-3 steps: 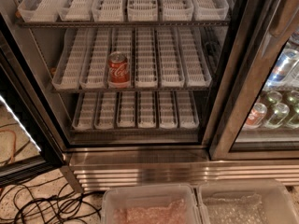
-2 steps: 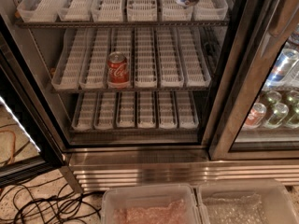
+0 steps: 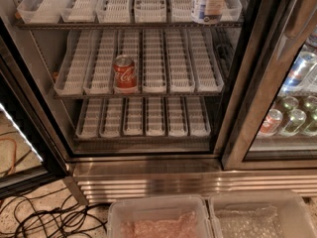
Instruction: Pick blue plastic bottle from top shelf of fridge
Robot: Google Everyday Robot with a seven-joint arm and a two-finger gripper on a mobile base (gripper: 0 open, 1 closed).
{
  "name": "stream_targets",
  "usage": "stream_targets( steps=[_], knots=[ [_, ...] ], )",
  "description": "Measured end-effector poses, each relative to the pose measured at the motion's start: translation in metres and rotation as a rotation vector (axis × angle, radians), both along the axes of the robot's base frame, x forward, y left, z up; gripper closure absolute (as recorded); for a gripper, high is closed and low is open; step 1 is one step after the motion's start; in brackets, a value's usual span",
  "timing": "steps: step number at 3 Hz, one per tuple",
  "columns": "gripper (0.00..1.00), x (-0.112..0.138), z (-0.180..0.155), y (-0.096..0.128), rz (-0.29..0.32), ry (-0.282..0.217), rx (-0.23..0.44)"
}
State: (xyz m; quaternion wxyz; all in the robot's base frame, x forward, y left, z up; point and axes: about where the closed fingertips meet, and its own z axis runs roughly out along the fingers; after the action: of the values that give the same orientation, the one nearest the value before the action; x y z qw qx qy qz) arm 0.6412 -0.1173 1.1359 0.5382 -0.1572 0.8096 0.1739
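Observation:
The blue plastic bottle [image 3: 208,3] is held by the gripper in front of the right-hand lanes of the top shelf [image 3: 124,25]. Only its lower part with the white-and-dark label shows; its cap is cut off by the top of the view. The fridge [image 3: 148,170] is open, with white slotted trays on three racks. A red cola can [image 3: 125,73] stands on the middle rack, left of centre. The gripper is not in view.
The black door post [image 3: 250,88] stands right of the shelves, with the neighbouring compartment of many cans [image 3: 292,118] behind glass. The open door [image 3: 22,148] is at left. Black cables [image 3: 44,217] lie on the floor. Two clear plastic bins [image 3: 158,217] [image 3: 262,214] sit at the bottom edge.
The bottle has shifted slightly down and right in the view, so more of the bottle's lower part and label shows at the top edge. Nothing else in view has moved.

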Motion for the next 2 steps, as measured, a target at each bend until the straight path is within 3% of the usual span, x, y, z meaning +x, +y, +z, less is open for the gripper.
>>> stream_targets(
  steps=[1,2],
  knots=[
    [1.00,0.000,0.000,0.000,0.000,0.000,0.000],
    [1.00,-0.010,-0.012,0.004,0.020,0.057,0.038]
  ],
)
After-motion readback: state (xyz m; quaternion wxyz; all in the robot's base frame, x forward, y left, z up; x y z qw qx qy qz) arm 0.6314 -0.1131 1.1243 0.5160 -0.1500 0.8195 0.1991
